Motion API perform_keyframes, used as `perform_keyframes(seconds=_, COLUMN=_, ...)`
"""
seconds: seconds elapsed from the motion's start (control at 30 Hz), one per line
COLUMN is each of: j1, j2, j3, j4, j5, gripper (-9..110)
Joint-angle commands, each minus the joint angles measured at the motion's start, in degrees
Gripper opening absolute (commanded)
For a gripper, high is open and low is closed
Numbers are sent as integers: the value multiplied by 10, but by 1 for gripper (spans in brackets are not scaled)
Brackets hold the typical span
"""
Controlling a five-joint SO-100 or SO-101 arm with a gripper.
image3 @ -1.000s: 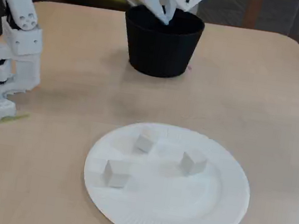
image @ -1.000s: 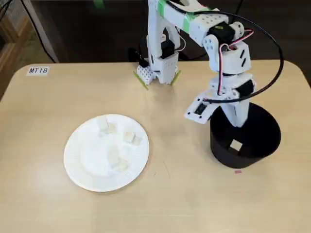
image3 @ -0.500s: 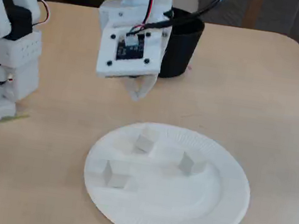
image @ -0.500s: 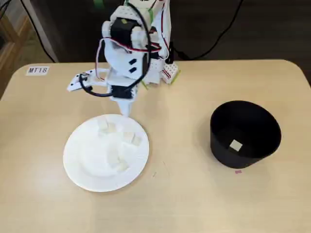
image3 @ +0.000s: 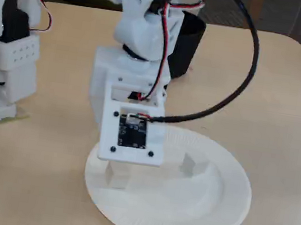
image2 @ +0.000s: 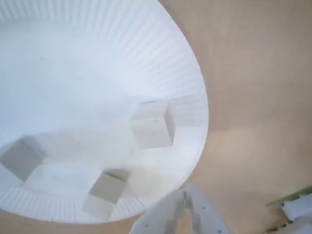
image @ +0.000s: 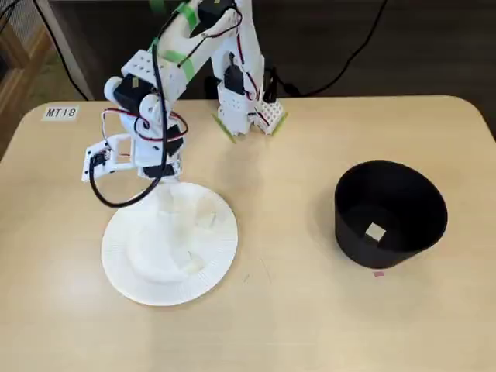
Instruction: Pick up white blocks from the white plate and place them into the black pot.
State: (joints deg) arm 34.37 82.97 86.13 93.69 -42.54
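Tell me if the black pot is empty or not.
Not empty: in a fixed view, one white block lies on the floor of the black pot.

White printed plastic is used for the whole arm [image: 167, 70], with green tape [image: 184, 22] wrapped around the upper link. Black servos, red-and-white wires and a black cable [image3: 241, 75] are seen.
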Motion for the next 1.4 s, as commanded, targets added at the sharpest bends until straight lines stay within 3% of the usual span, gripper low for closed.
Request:
perform_keyframes(seconds=0.0, j1=9, j2=4, j3=-27, j4=9, j5=-9, gripper=11)
perform_keyframes(seconds=0.07, j1=13, j2=5, j3=-25, j4=10, j5=-13, gripper=19)
perform_keyframes(seconds=0.23, j1=33, j2=1, j3=-27, j4=10, j5=-18, gripper=27)
perform_keyframes(seconds=0.87, j1=44, j2=-84, j3=-69, j4=7, j5=-27, gripper=31)
perform_keyframes(seconds=1.2, j1=48, j2=-138, j3=-103, j4=7, j5=-29, gripper=30)
perform_keyframes(seconds=1.37, j1=54, j2=-166, j3=-117, j4=7, j5=-12, gripper=19)
